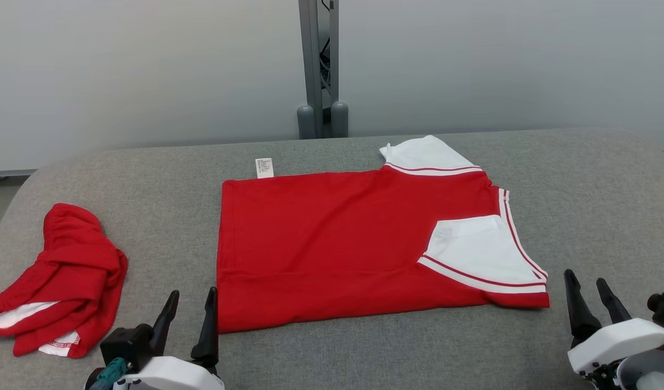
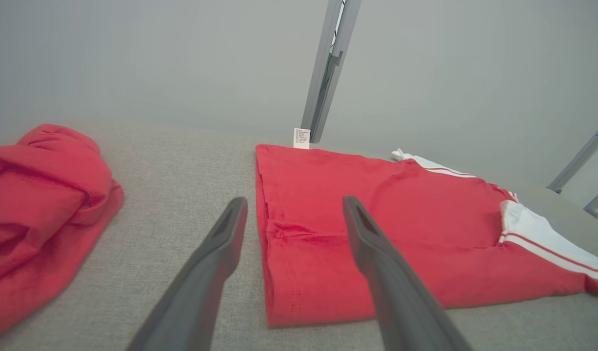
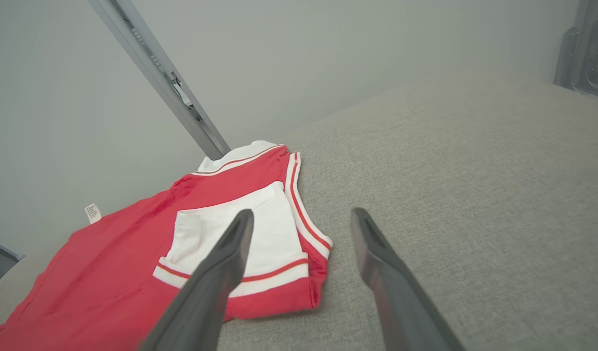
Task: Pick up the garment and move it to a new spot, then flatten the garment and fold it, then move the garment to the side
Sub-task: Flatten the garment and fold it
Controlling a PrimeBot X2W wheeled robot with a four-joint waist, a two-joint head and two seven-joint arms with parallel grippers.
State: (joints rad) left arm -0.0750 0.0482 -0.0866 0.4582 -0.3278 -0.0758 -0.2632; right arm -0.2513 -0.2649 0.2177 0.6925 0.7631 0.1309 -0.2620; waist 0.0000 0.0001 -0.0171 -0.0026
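Light is bright, even and diffuse in all three views, falling from above. The head view is sharp. The weave of the grey bench reads clearly there. The folded garment throws only a thin, soft shadow along its lower edge, as does the crumpled red cloth at lower left. The wall shows a gentle, uneven grey gradient. Both wrist views look hazier and paler, the red washed toward pink. Their wide-angle lenses tilt the metal post steeply, and the fingers of the left gripper and right gripper go soft near the bottom edge.
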